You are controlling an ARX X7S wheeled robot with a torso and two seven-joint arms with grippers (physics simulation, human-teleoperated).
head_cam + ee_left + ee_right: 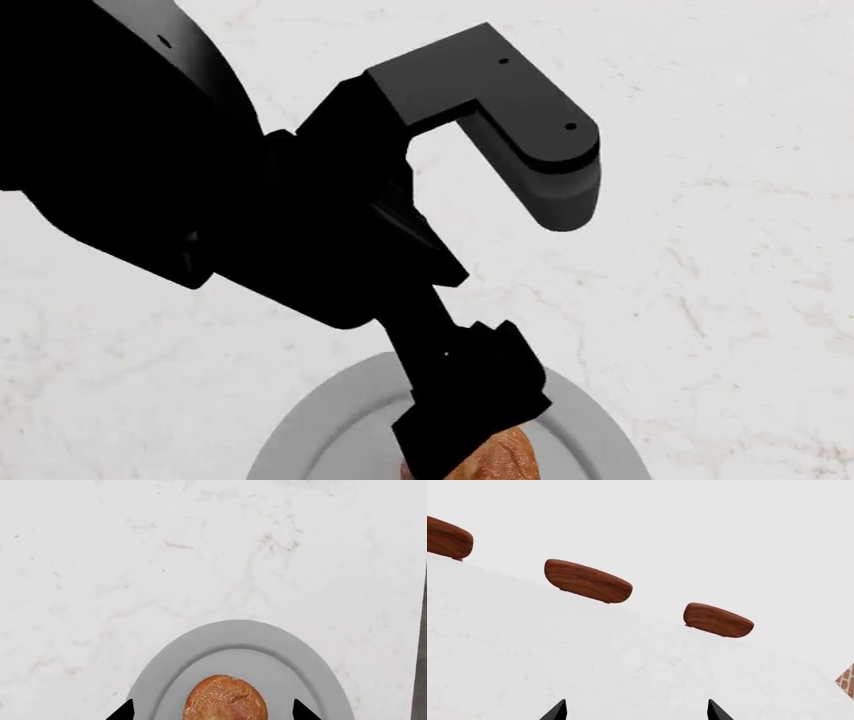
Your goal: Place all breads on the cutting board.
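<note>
We judge the roll (225, 699) light, stiff-crusted and a little crumbly, so we would pinch it across its rounded sides with gentle force. It is reddish-brown and glossy, with a mottled crust. It sits in the middle of a grey plate (167, 655) on the white marbled bench (133, 555), at the bottom centre of the left wrist frame. The left pincer (213, 711) stands wide, its tips either side of the roll and not touching it. The right pincer (636, 710) is also wide and holds nothing.
</note>
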